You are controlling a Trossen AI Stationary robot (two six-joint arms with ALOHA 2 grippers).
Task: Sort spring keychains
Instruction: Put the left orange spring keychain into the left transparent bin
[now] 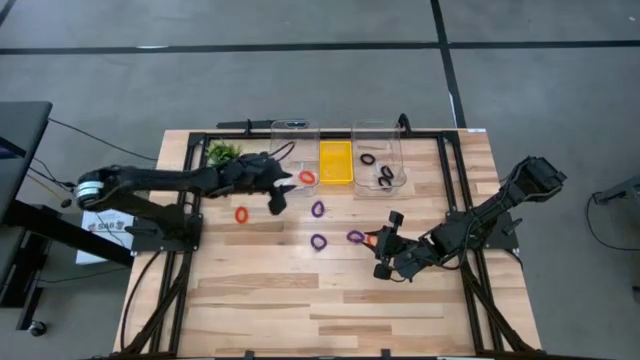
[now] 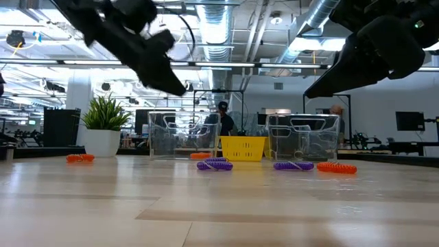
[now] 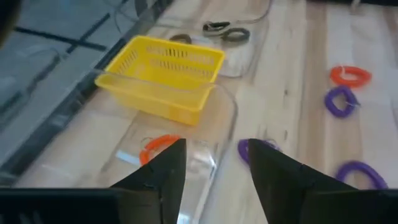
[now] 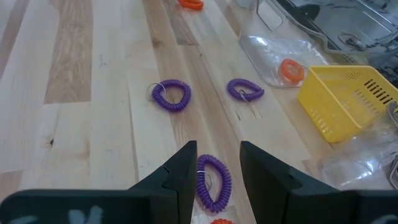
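On the left of the table, the left gripper is being held above the near end of the left clear bin, its fingers spread apart with nothing between them. An orange keychain is lying inside that bin, so a drop-off of orange is judged to be just completed. One loose orange keychain is resting on the wood near the left arm, and it is judged the likeliest next pick. A yellow basket is standing between the two bins. Three purple keychains are scattered mid-table. Black keychains are lying in the right clear bin. On the right, the right gripper is being held still, half open and empty, over a purple keychain, with another orange one beside it; closing on the coil is called for next.
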